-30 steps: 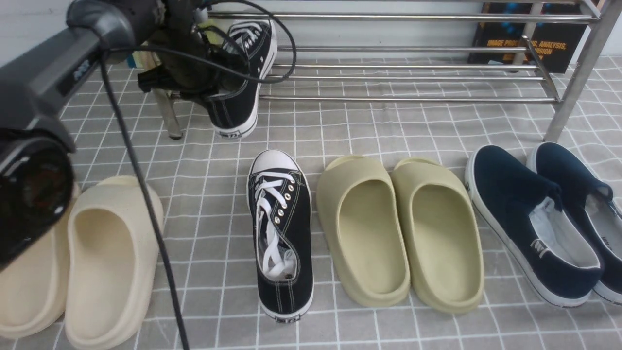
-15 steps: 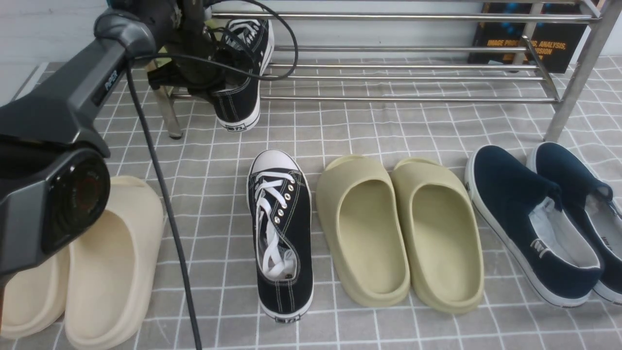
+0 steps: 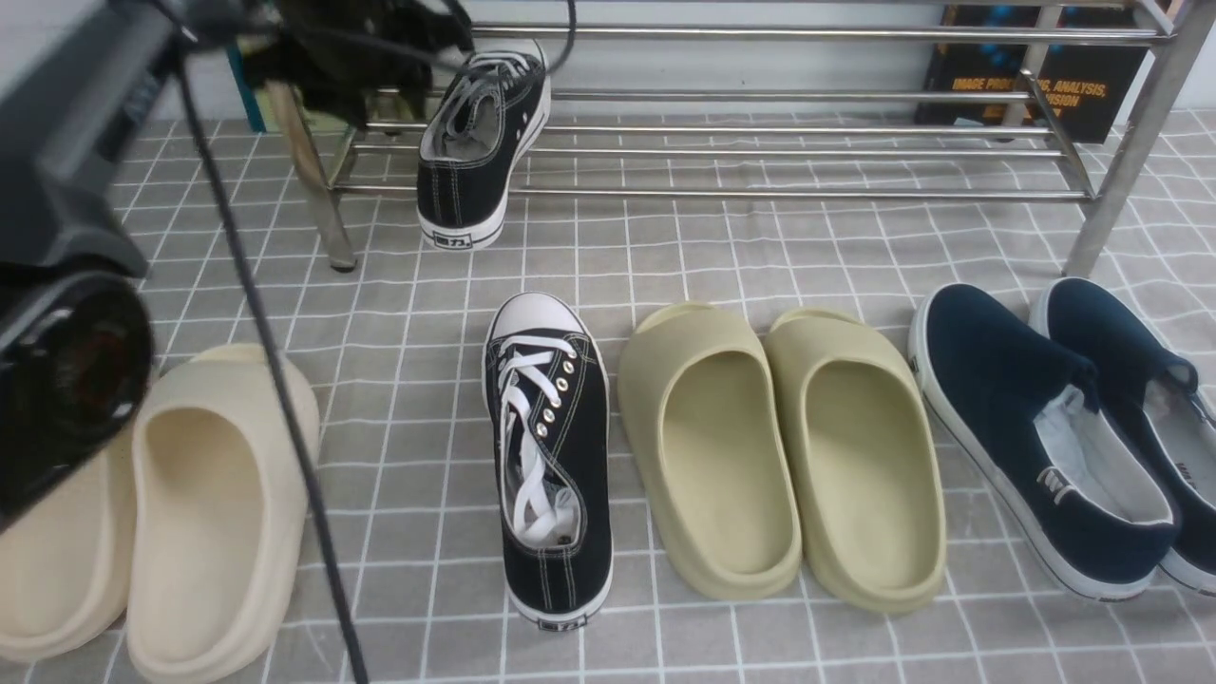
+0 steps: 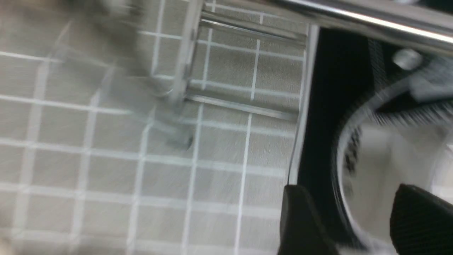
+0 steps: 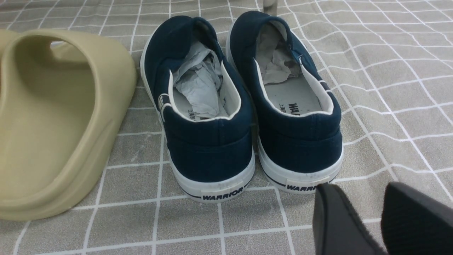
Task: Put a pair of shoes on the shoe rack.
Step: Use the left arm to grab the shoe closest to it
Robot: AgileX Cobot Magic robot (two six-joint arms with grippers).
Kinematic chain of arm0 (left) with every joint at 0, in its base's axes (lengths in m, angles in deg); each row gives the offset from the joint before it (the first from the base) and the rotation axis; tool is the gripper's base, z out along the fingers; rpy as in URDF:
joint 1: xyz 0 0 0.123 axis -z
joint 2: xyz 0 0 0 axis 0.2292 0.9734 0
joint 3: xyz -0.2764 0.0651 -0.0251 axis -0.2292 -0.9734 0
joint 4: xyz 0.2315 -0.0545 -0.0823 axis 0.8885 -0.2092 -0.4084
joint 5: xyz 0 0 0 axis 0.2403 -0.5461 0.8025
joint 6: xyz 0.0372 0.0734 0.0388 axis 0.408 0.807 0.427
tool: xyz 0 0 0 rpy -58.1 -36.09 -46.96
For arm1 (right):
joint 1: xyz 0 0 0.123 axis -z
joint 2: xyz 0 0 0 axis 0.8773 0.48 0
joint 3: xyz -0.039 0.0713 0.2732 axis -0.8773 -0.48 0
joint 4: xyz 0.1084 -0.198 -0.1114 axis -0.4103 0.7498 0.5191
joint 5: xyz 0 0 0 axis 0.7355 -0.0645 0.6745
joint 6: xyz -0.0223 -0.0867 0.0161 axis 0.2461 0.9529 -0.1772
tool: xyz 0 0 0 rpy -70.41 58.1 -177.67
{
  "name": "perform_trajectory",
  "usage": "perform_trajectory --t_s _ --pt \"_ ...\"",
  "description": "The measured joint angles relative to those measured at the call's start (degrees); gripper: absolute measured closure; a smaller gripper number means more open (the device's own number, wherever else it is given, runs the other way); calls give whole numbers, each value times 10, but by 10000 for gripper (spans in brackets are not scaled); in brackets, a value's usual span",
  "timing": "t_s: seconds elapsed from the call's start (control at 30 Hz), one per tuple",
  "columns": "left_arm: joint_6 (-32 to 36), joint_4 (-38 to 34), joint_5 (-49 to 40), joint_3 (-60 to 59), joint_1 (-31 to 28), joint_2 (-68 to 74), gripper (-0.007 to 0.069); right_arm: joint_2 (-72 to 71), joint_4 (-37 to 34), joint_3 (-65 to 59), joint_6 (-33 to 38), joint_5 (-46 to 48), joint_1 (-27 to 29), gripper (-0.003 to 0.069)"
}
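Right claw, slightly apart and empty, hovers by navy slip-ons. One black sneaker lies on the floor (toe toward the shoe rack). Farther, left claw, spread, has lifted clear of the other sneaker resting on that rack.

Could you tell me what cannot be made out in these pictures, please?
Outer beige slide: front view, cut by the edge and arm.
Book title: front view, too small, crossed by the shoe rack.
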Motion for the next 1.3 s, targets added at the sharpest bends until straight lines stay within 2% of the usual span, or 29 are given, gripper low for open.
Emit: perform_trajectory --t_s 0.13,0.33,0.6,0.63,0.7,0.87,1.1,1.3 --pt "14 -4 -21 1 0 -45 268 0 0 0 0 0 0 419" --pt "40 -68 -22 -63 2 -139 304 0 0 0 0 0 0 419" --pt "66 -76 -21 -359 42 -285 324 0 0 0 0 0 0 419" --pt "66 -77 -13 -433 61 -308 324 0 0 0 0 0 0 419" --pt "66 -79 5 -485 76 -320 324 0 0 0 0 0 0 419" --pt "48 -111 122 -649 128 -319 324 0 0 0 0 0 0 419" --pt "41 -128 228 -675 166 -281 324 0 0 0 0 0 0 419" --pt "32 -123 238 -675 166 -246 335 0 0 0 0 0 0 419"
